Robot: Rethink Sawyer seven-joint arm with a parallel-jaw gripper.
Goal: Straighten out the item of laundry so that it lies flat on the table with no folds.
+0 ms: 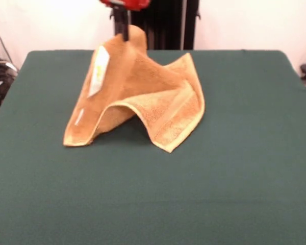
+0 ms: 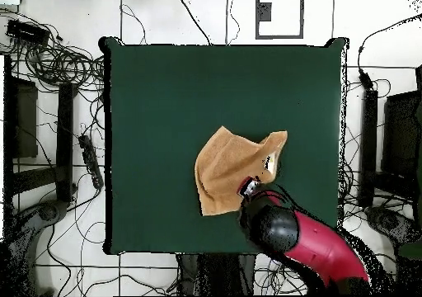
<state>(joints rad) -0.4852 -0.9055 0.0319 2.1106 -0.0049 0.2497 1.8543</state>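
**Towel lifted at one corner, rest draped on the surface**

In the front view we see the gripper [image 1: 125, 31] coming down from the top edge, and its jaws are clamped on the highest point of the orange-tan towel [image 1: 143, 97]. The cloth hangs from this point like a small tent. Two lower corners rest on the green surface [image 1: 234, 178]: one at the left of the picture and one more to the middle, pointing toward the camera. Between them the edge rises in an arch, with a dark hollow under it. A flat woven band runs along the right flap. A white tag [image 1: 98, 71] shows on the left slope, near the top, and a second small pale mark lies lower on the same slope.

In the overhead view we see the towel [image 2: 227, 170] in the half of the surface [image 2: 165, 87] nearer to the robot's base, a little right of the middle. The red and black arm [image 2: 305, 240] reaches in from the bottom right, and the gripper [image 2: 247, 187] meets the towel at its lower right edge.
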